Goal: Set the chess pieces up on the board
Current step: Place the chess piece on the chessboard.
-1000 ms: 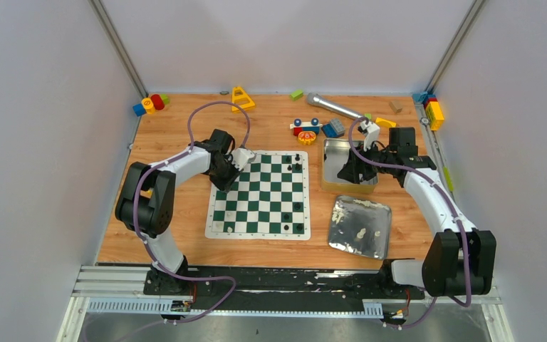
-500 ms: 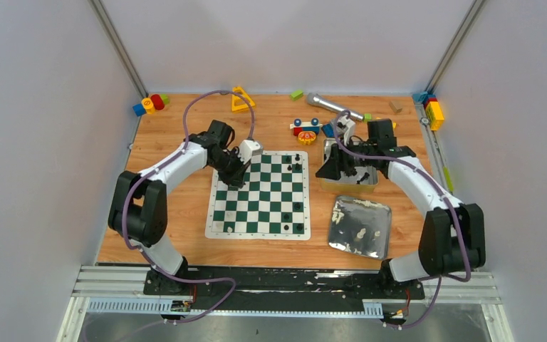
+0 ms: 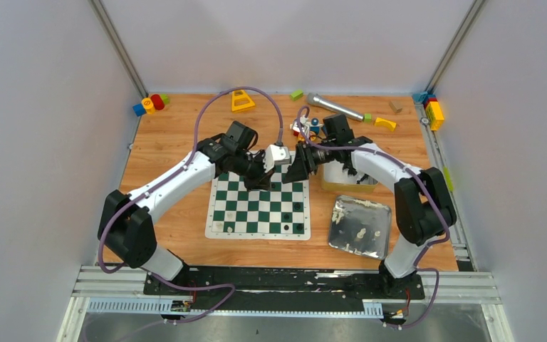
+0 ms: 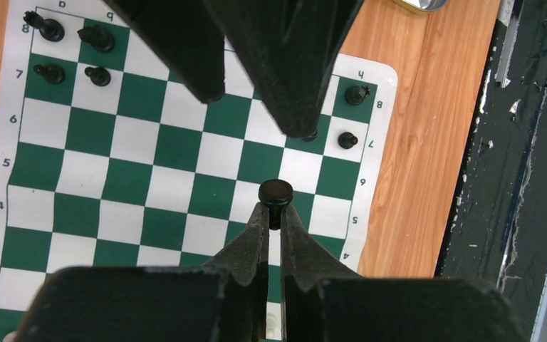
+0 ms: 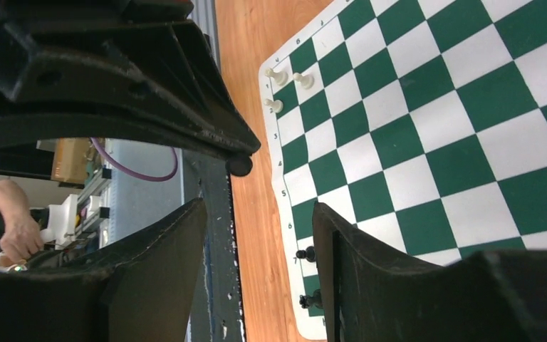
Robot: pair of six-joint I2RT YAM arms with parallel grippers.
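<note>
Left wrist: left fingers (image 4: 253, 242) pinch a black chess piece, round base outward, over the board (image 4: 178, 146); right fingers (image 5: 164, 263) spread.

One board (image 3: 253, 214), two metal tins (image 3: 360, 228), one microphone (image 3: 335, 107), two arms (image 3: 178, 178).

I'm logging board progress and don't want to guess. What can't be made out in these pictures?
Left wrist view: upper part of the black piece, pinched between the left fingers; type unclear.
Left wrist view: squares of the board behind the right fingers.
Top view: the board's far rows, under both pairs of fingers.
Top view: cream pieces in the tray, too small to identify.
</note>
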